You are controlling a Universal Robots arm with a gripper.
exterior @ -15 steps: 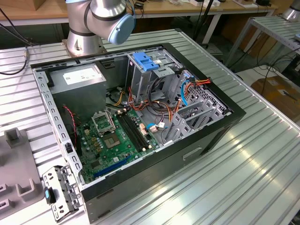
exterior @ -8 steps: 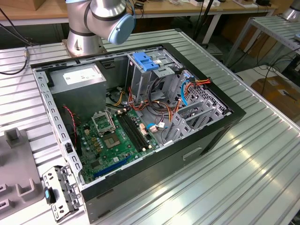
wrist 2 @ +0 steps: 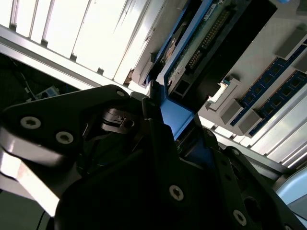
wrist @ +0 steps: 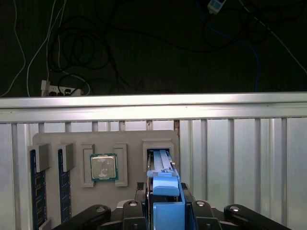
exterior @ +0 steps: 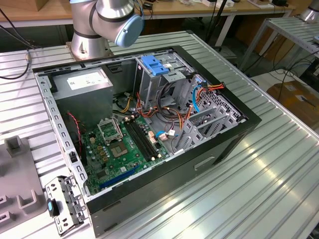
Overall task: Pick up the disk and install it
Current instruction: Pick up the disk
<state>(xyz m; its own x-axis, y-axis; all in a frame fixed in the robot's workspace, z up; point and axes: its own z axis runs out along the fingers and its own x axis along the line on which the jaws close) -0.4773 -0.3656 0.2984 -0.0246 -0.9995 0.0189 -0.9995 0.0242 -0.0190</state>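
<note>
While standing on edge in a slot of the grey moulded tray [wrist: 129, 139], gripped at the smooth blue plastic carrier edge of disk [wrist: 162, 163] by black tool [wrist: 168, 201], clamped snug on both sides. Sits on ribbed aluminium counter [wrist: 240, 158]. Shows thin flat profile in first wrist view, green circuit board [wrist 2: 215, 25] with black pin connector [wrist 2: 200, 53] in second wrist view. Beside square metal-lidded CPU [wrist: 104, 167].
</note>
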